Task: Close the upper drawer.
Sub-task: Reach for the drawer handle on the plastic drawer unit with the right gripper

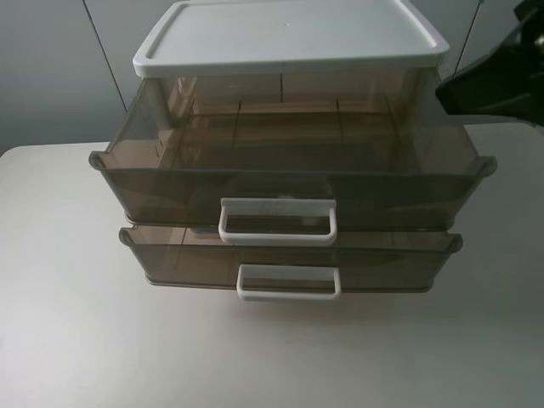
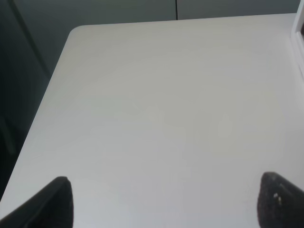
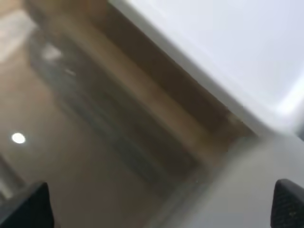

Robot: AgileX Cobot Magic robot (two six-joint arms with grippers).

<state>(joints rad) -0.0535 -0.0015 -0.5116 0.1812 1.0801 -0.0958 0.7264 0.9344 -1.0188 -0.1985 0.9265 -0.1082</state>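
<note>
The upper drawer [image 1: 289, 183] is smoky-brown translucent plastic with a white loop handle [image 1: 278, 221]. It stands pulled far out from under the white lid [image 1: 289, 34] and looks empty. My right arm [image 1: 497, 81] hangs dark at the drawer's back right corner, beside the lid. The blurred right wrist view shows the drawer's brown inside [image 3: 118, 118] and the lid's edge [image 3: 228, 52], with the right gripper [image 3: 159, 204] open above them. My left gripper [image 2: 166, 199] is open over bare table and does not show in the exterior high view.
The lower drawer [image 1: 289, 263] with its own white handle [image 1: 289, 282] sticks out a little under the upper one. The unit stands at the back of a white table [image 1: 68, 323]. The table's left edge and corner [image 2: 71, 33] show in the left wrist view.
</note>
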